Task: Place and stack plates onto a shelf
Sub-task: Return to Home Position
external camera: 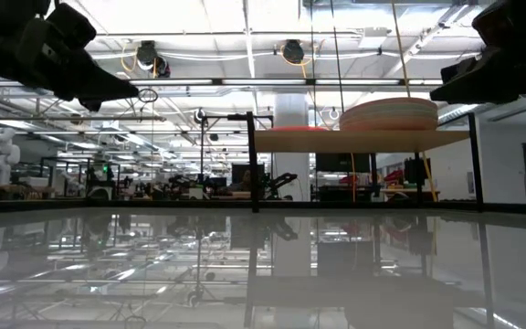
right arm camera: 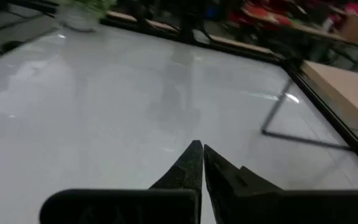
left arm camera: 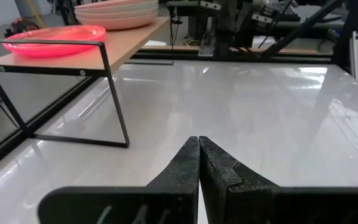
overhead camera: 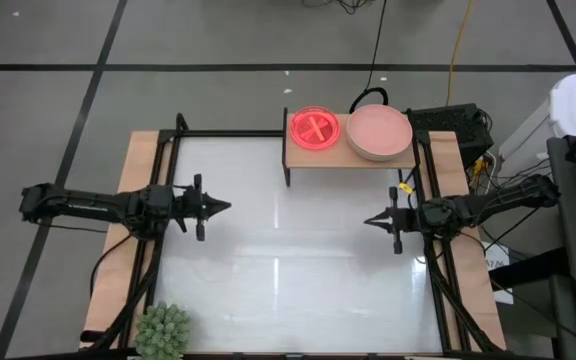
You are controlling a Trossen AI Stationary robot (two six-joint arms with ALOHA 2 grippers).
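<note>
Bright ceiling strip lights (external camera: 245,82) flood the scene. The glossy white desk (overhead camera: 278,250) throws them back as pale streaks, mirror-like in the low view, where the left hand (external camera: 131,91) and right hand (external camera: 449,71) are backlit silhouettes. The magenta plate (overhead camera: 314,128) glows.

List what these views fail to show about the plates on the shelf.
- Glossy translucent reddish-pink plate: it hides whatever lies beneath it in the high view, and the low view shows only a thin edge-on sliver.
- Larger matte dusty-pink plate stack: its layers are too thin to count in the low view, and the top edge cuts it off in the left wrist view.
- Light-wood shelf: blurred and cut off by the edge in the right wrist view.
</note>
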